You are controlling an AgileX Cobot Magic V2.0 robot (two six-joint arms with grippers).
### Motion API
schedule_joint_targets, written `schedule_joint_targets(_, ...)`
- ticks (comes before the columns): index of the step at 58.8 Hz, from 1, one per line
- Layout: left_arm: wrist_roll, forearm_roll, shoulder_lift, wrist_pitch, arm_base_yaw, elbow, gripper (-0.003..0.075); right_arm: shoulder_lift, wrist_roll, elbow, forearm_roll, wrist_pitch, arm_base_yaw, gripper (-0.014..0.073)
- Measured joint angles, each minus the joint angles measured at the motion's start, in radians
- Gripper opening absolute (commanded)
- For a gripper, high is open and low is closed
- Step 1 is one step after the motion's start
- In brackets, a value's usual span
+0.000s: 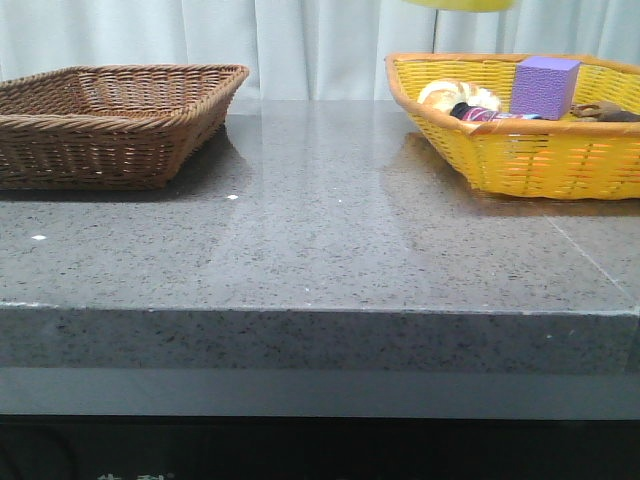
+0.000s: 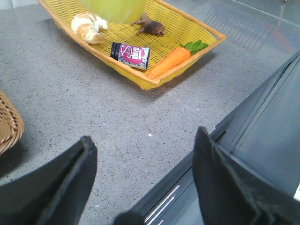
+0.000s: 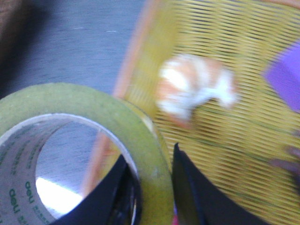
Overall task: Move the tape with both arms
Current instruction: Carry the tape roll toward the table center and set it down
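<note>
The tape (image 3: 89,101), a yellow roll with a white core printed in green letters, hangs over the yellow basket (image 3: 262,154). My right gripper (image 3: 150,153) is shut on its wall, one finger inside the core and one outside. Only the roll's lower edge (image 1: 458,3) shows at the top of the front view, and its underside (image 2: 112,9) shows in the left wrist view. My left gripper (image 2: 144,134) is open and holds nothing, high over the table's front edge, apart from the tape. Neither arm appears in the front view.
The yellow basket (image 1: 520,160) at the right holds a purple cube (image 1: 545,85), a bread roll (image 1: 455,95), a black can (image 2: 130,55), a toy carrot (image 2: 169,62) and a brown toy (image 2: 151,26). A brown wicker basket (image 1: 110,120) stands at the left.
</note>
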Motion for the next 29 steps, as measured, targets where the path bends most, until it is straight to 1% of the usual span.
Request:
schedule_joint_targets(10, 0.0, 0.0, 0.0, 0.0, 0.0, 0.0, 0.0442, 0.0, -0.017, 0.025, -0.021, 0.011, 0.152, 0.0162)
schedule_joint_targets(16, 0.0, 0.0, 0.0, 0.0, 0.0, 0.0, 0.0442, 0.0, -0.02, 0.059, -0.053, 0.011, 0.22, 0.0162)
schedule_joint_targets(22, 0.0, 0.0, 0.0, 0.0, 0.0, 0.0, 0.0442, 0.004, -0.021, 0.091, -0.08, 0.003, 0.264, 0.0162)
schedule_joint_targets(29, 0.0, 0.0, 0.0, 0.0, 0.0, 0.0, 0.0442, 0.03, -0.021, 0.099, -0.09, -0.007, 0.281, 0.0162)
